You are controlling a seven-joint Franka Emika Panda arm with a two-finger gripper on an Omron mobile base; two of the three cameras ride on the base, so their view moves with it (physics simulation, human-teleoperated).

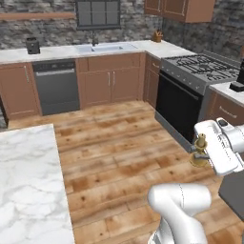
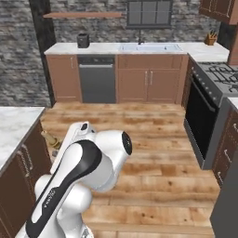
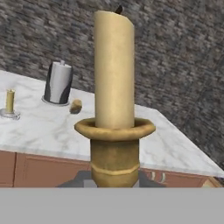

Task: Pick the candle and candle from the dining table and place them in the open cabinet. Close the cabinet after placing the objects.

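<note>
While two, candles (image 3: 114, 70) apart.

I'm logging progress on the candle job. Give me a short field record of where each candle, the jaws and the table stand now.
held item: candle on brass candlestick, upright, carried off the table
jaws: shut on the candlestick's stem
gripper: beside the arm, over the wood floor
second candle: stubby candle in its silver dish, on the dining table
also on table: paper-towel stand, small brown lump
steps left: both candles not yet in a cabinet
</note>
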